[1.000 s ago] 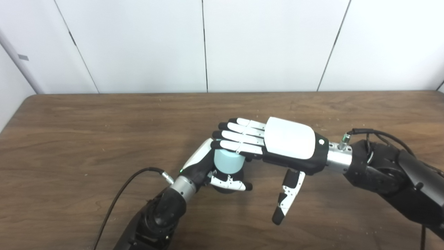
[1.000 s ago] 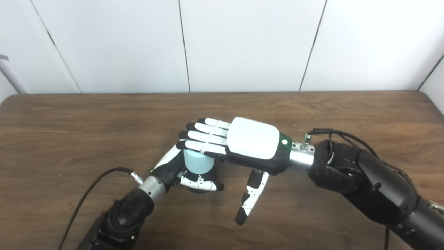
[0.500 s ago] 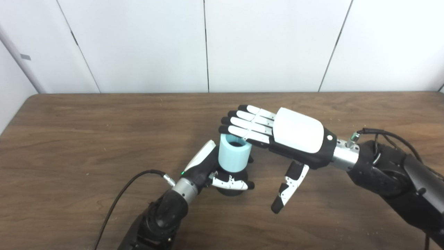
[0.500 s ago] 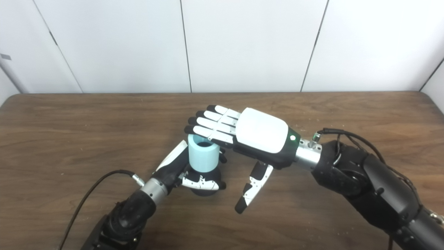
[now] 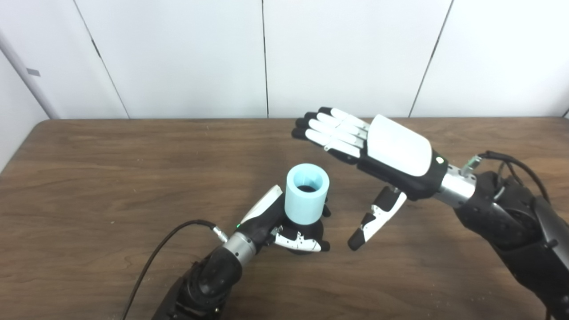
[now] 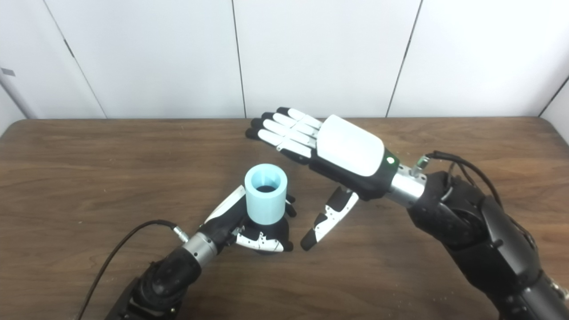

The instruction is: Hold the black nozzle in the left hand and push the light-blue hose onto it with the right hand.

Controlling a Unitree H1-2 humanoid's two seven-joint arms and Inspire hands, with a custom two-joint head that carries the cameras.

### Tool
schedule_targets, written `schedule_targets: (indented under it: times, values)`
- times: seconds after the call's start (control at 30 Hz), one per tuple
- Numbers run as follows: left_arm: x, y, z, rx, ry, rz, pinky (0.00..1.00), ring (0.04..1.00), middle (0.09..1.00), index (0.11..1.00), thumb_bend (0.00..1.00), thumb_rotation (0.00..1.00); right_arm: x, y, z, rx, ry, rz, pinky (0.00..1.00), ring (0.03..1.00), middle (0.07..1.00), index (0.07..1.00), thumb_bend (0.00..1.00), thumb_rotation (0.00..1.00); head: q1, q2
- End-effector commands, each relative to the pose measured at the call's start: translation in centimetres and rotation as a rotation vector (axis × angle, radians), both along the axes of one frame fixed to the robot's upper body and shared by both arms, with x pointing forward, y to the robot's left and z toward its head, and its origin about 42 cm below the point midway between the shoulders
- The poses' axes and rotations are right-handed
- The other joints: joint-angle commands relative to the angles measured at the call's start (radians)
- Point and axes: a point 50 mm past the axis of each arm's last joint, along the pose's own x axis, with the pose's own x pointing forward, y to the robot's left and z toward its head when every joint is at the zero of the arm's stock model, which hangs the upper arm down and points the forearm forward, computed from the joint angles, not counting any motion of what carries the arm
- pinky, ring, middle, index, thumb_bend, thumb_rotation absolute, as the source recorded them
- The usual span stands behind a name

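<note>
Left eye view: left hand (image 5: 275,222) grips black nozzle (image 5: 306,231); short light-blue hose (image 5: 306,200) upright on it, hollow top showing. Right hand (image 5: 382,155) hovers apart, fingers (image 5: 331,129) spread flat, empty.

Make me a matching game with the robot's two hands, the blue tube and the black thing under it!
Things:
1. left hand
2. right hand
3. light-blue hose
4. black nozzle

States:
a. open, lifted above the table
b. standing upright, hollow top showing
c. wrapped around the black part
d. mostly hidden under the tube

Pairs: 1-c, 2-a, 3-b, 4-d
</note>
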Motion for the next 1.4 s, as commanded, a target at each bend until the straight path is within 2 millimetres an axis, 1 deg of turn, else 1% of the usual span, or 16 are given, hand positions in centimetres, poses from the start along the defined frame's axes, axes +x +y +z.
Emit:
schedule_targets:
  times: [0.0,0.03,0.07,0.1,0.13,0.2,0.3,0.5,0.6,0.7,0.87,1.0,1.07,1.23,1.3,1.37]
  values:
    - [0.2,0.3,-0.2,0.005,0.026,-0.012,0.92,0.861,0.796,0.58,0.69,0.13,-0.1,-0.5,1.2,0.083,-0.021,-0.006,1.0,1.0,1.0,1.0,0.89,0.65,-0.001,-0.001]
    - [0.2,0.5,-0.1,-0.004,0.022,-0.015,0.89,0.85,0.814,0.691,0.82,0.17,-0.1,-0.7,0.9,0.106,-0.01,-0.016,1.0,1.0,1.0,1.0,0.89,0.65,-0.002,-0.002]
    - [0.2,0.7,0.1,-0.012,0.014,-0.017,0.88,0.849,0.837,0.764,0.88,0.19,-0.3,-0.9,0.6,0.132,0.003,-0.029,1.0,1.0,1.0,1.0,0.89,0.66,-0.002,-0.002]
    - [0.2,0.9,0.3,-0.019,0.002,-0.02,0.9,0.873,0.878,0.846,0.92,0.21,-0.4,-1.0,0.2,0.158,0.019,-0.042,1.0,1.0,1.0,1.0,0.89,0.66,-0.004,-0.002]
    - [0.2,1.1,0.4,-0.026,-0.013,-0.022,0.95,0.92,0.931,0.936,0.96,0.24,-0.6,-1.1,-0.2,0.184,0.037,-0.055,1.0,1.0,1.0,1.0,0.88,0.66,-0.004,-0.003]
    - [0.3,1.5,0.7,-0.039,-0.039,-0.025,0.99,0.978,0.986,0.987,0.99,0.27,-0.9,-1.2,-0.9,0.224,0.064,-0.074,1.0,1.0,1.0,1.0,0.88,0.66,-0.005,-0.004]
    - [0.3,2.0,1.1,-0.065,-0.083,-0.015,1.0,0.998,0.999,0.999,1.0,0.31,-1.5,-1.4,-2.1,0.282,0.108,-0.105,1.0,1.0,1.0,1.0,0.88,0.67,-0.002,-0.01]
    - [0.4,3.4,2.3,-0.192,-0.254,0.063,1.0,1.0,1.0,1.0,1.0,0.37,-3.0,-2.0,-5.6,0.495,0.293,-0.174,1.0,1.0,1.0,1.0,0.87,0.68,-0.002,-0.011]
    - [0.7,3.8,2.5,-0.273,-0.332,0.1,1.0,1.0,1.0,1.0,1.0,0.42,-3.8,-1.7,-7.6,0.647,0.416,-0.219,1.0,1.0,1.0,1.0,0.91,0.72,0.0,-0.01]
    - [0.8,4.3,2.6,-0.335,-0.353,0.103,1.0,1.0,1.0,1.0,1.0,0.45,-4.3,-1.5,-9.1,0.751,0.481,-0.266,1.0,1.0,1.0,1.0,0.92,0.76,-0.006,-0.011]
    - [0.5,5.5,2.6,-0.377,-0.363,0.08,1.0,1.0,1.0,1.0,1.0,0.49,-4.9,-1.4,-10.5,0.876,0.594,-0.271,1.0,1.0,1.0,1.0,0.89,0.8,0.003,-0.013]
    - [-0.6,6.8,3.2,-0.381,-0.376,0.082,1.0,1.0,1.0,1.0,1.0,0.52,-4.8,-1.4,-11.5,0.975,0.697,-0.249,1.0,1.0,1.0,1.0,0.86,0.88,0.014,-0.016]
    - [-1.1,7.3,3.1,-0.38,-0.388,0.09,1.0,1.0,1.0,1.0,1.0,0.56,-4.7,-1.2,-11.8,1.006,0.727,-0.248,1.0,1.0,1.0,1.0,0.82,0.91,0.018,-0.017]
    - [-1.9,7.9,2.1,-0.385,-0.417,0.126,1.0,1.0,1.0,1.0,1.0,0.86,-4.5,-0.9,-12.6,1.024,0.762,-0.268,1.0,1.0,1.0,1.0,0.77,0.96,0.019,-0.02]
    - [-2.4,7.8,2.1,-0.425,-0.403,0.138,1.0,1.0,1.0,1.0,1.0,0.91,-4.5,-0.7,-12.8,1.026,0.769,-0.275,1.0,1.0,1.0,1.0,0.76,0.96,0.018,-0.018]
    - [-3.0,7.5,2.2,-0.459,-0.388,0.143,1.0,1.0,1.0,1.0,1.0,0.92,-4.6,-0.7,-12.9,1.023,0.769,-0.281,1.0,1.0,1.0,1.0,0.76,0.97,0.02,-0.016]
